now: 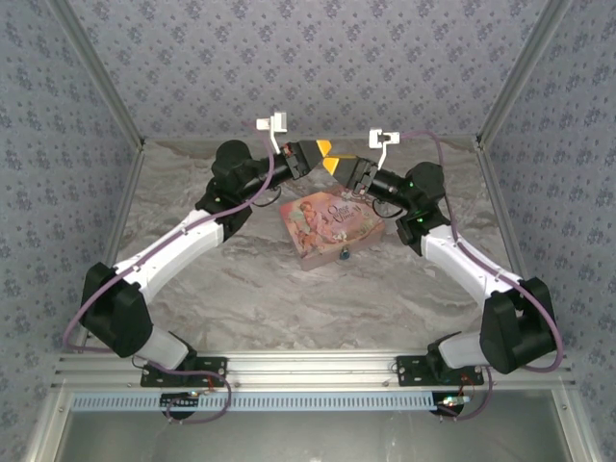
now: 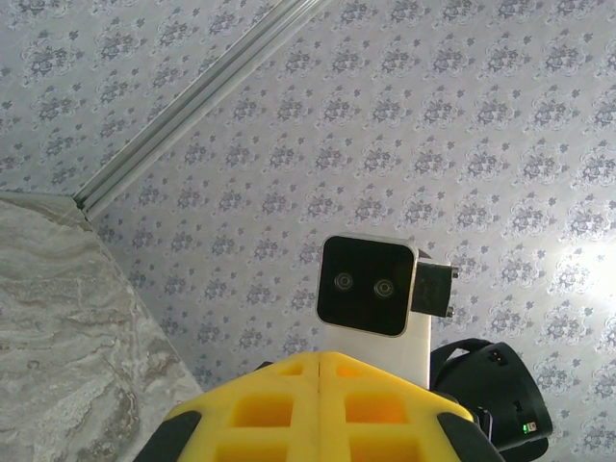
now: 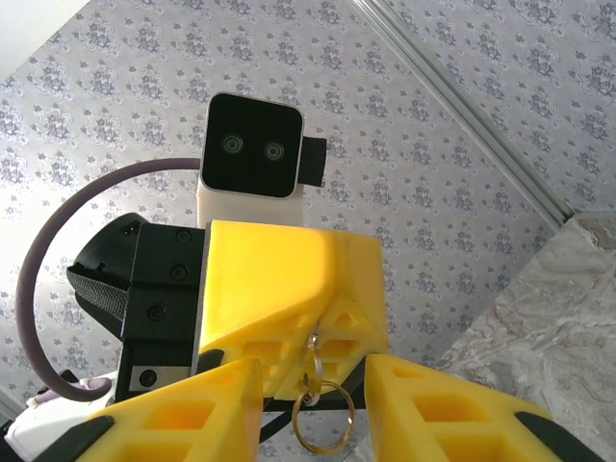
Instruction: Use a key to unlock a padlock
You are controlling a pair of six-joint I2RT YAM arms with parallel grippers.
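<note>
Beyond the pink box [image 1: 332, 229], left pincer [image 2: 319, 364] pinches a key ring [image 3: 322, 416], right pincer [image 1: 333, 166] spread.

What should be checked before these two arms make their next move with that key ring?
1. Left gripper shut, with the key ring hanging from its tips: ok.
2. Right gripper open, one finger on each side of the ring: ok.
3. Key itself in sight and pointing a usable way: cannot tell, it is hidden.
4. Padlock in sight, at the near edge of the pink box: ok.
5. Padlock held steady: not ok, both grippers are away from it.
</note>
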